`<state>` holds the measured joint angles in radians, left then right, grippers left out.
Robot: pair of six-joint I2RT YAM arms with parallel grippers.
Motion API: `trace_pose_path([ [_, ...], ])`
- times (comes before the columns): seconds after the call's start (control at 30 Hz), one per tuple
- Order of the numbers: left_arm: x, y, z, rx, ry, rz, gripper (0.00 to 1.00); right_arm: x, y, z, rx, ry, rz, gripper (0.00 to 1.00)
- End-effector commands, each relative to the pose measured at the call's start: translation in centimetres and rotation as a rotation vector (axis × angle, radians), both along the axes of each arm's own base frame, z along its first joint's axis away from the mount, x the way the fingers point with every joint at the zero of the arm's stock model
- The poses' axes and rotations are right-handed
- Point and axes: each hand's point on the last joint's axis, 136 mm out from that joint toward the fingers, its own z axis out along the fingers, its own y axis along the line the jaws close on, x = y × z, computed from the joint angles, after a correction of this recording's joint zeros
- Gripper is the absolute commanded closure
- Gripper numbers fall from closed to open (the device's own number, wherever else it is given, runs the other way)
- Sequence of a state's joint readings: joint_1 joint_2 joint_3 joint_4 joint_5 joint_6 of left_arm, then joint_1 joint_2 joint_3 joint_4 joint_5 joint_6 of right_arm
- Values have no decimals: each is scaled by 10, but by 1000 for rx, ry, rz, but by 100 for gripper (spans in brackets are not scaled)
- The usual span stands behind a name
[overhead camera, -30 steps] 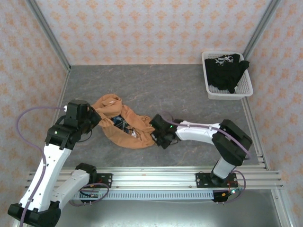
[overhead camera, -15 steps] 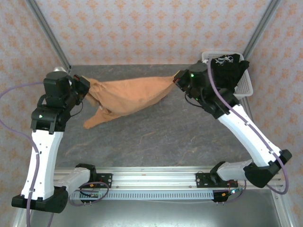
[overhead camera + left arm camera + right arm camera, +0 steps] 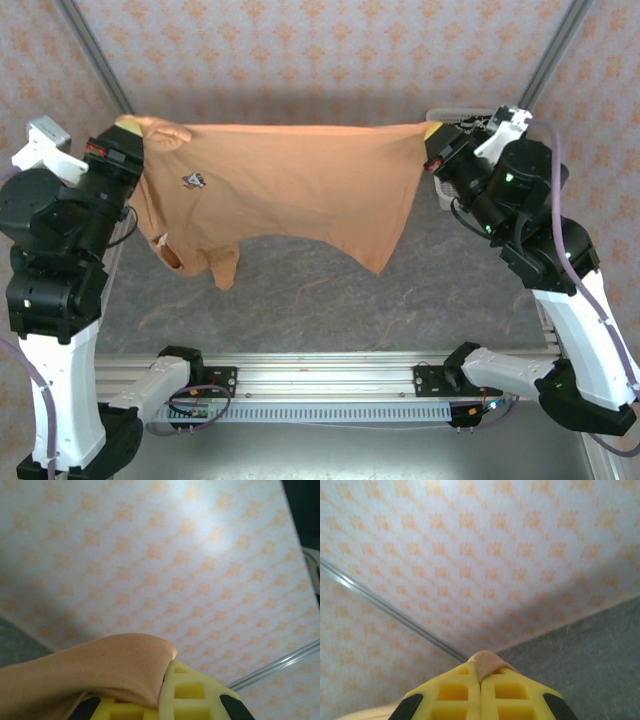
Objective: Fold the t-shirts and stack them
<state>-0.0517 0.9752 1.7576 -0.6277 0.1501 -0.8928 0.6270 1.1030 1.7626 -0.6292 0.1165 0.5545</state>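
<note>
The orange t-shirt [image 3: 290, 190] is held spread high above the table [image 3: 320, 310], clamped at both corners by the left gripper [image 3: 128, 140] and right gripper [image 3: 432, 150]; it should be lowered level and taut.

The top camera sits above and behind my bases, which lie at its 6 o'clock, and looks down on the whole table [image 3: 300, 300]. Each wrist camera rides close behind my left fingers [image 3: 195, 695] or right fingers [image 3: 455, 692], seen at 6 o'clock, and faces up at the patterned wall [image 3: 495, 555]. All three views share that wall and the orange t-shirt [image 3: 290, 190].
</note>
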Motion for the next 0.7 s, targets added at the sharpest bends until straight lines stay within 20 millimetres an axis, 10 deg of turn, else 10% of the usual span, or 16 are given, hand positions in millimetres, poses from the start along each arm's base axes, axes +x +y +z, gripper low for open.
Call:
trace_pose_path([
  [0.0, 38, 1, 13, 6, -14, 15, 100, 25, -17, 8, -45, -10, -112, 100],
  [0.4, 217, -6, -32, 49, 193, -25, 100, 209, -13, -34, 155, 141, -43, 100],
  [0.67, 258, 13, 19, 55, 8, -31, 100, 268, -33, 10, 199, -2, -48, 100],
])
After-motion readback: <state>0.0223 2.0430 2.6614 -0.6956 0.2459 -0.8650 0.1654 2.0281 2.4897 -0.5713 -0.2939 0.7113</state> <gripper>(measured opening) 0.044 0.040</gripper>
